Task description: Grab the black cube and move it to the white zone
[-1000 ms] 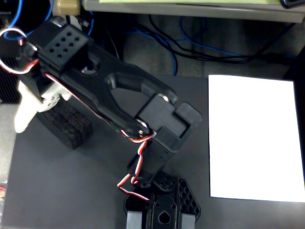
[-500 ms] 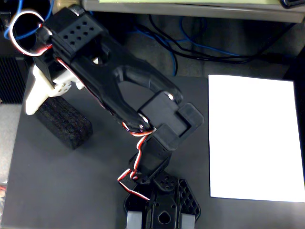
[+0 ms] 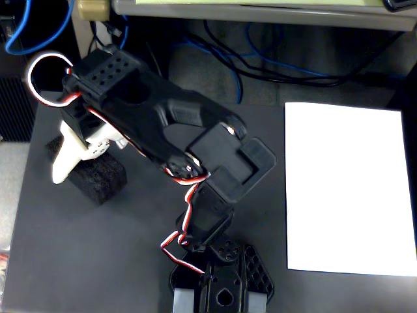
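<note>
The black cube [image 3: 103, 177] is a rough foam block lying on the dark tabletop at the left of the fixed view. My gripper [image 3: 78, 164] hangs right over its left part. One long white finger [image 3: 63, 160] crosses the block's left end, and a shorter white jaw piece [image 3: 104, 146] sits at its upper edge. The two stand apart with foam between them, but whether they press on it is hidden from above. The white zone [image 3: 345, 189] is a tall paper sheet at the right, far from the block, with nothing on it.
The black arm [image 3: 163, 114] stretches from its base [image 3: 221, 287] at the bottom centre up and left, with red and white wires along it. Blue and black cables [image 3: 260, 62] lie beyond the table's far edge. Dark bare tabletop [image 3: 91, 254] lies between block and paper.
</note>
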Robot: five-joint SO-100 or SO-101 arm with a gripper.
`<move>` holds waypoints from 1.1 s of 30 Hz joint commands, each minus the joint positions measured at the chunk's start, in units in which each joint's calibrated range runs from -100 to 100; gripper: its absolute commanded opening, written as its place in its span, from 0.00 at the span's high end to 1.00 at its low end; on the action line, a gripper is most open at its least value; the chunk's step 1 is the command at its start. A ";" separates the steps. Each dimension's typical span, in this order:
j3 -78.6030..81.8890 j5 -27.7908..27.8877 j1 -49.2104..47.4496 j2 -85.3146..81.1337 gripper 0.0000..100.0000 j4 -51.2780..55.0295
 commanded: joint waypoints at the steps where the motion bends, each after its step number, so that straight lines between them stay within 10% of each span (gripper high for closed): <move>1: -0.51 -0.25 0.47 -0.57 0.59 -1.36; 4: -0.42 -0.35 0.47 -0.49 0.60 -1.70; 10: -0.42 -0.46 0.47 -0.49 0.98 -1.70; 22: -12.11 -14.29 -10.86 -1.58 0.98 -0.84; 33: -40.40 -23.45 -2.70 -1.67 0.98 13.05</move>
